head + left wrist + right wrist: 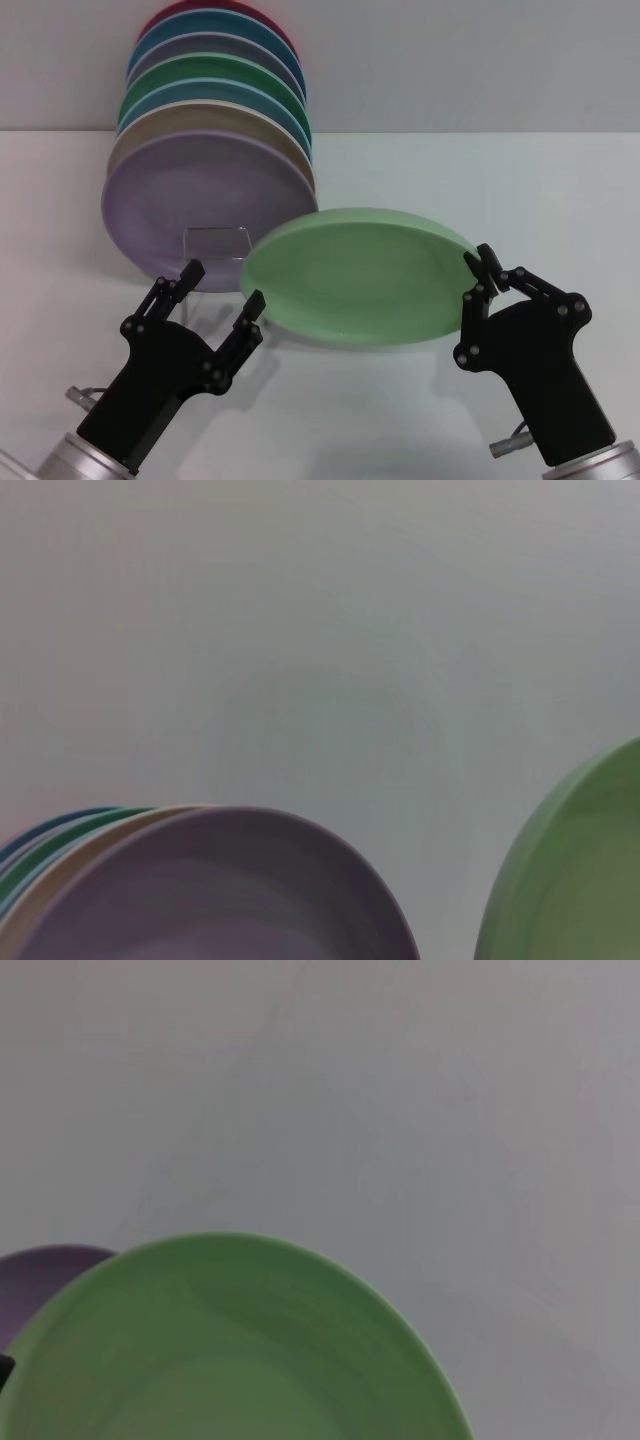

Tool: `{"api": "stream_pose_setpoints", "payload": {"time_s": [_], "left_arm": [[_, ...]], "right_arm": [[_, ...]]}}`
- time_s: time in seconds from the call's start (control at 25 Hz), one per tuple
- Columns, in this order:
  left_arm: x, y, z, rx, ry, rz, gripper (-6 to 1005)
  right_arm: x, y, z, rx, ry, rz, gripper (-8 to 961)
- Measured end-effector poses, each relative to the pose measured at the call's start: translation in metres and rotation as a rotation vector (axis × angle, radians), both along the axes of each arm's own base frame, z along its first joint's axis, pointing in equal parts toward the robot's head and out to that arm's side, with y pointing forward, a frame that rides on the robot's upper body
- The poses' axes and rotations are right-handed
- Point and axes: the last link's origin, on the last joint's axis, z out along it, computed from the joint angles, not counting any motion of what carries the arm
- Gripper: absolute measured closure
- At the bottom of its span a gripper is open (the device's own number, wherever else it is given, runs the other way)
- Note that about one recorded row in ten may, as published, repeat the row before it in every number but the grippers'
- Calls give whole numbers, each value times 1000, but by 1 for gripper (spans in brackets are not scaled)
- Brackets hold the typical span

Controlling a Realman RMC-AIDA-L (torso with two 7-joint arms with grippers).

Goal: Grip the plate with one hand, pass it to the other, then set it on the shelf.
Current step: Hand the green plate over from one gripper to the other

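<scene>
Black fingers (486, 272) of right gripper (482, 278) clamped on the rim of mint-green plate (360, 275), held tilted above white desk (420, 180). Left gripper (222, 285) just beside the plate's other edge, fingers spread, gripping nothing. Behind: clear shelf (217, 240) before a leaning row of coloured plates (200, 150); no writing readable.

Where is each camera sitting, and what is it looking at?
Head view: up on the robot's head, looking forward and down at the mint-green plate, the plate stack and clear rack; both arms show, the open left claw near the plate's edge and the right claw pinching its rim.
Left wrist view: on the left wrist, facing the lilac plate; no claw shows.
Right wrist view: on the right wrist, looking across the mint-green plate.
All three share the mint-green plate.
</scene>
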Motion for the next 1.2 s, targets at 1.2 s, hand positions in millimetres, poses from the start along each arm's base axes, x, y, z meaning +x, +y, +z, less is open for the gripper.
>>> {"api": "stream_pose_setpoints", "payload": {"time_s": [1.2], "left_arm": [[-2,14,1,8,17,37,521]], "right_arm": [[-5,6,-7,-32,1,7,940]]}}
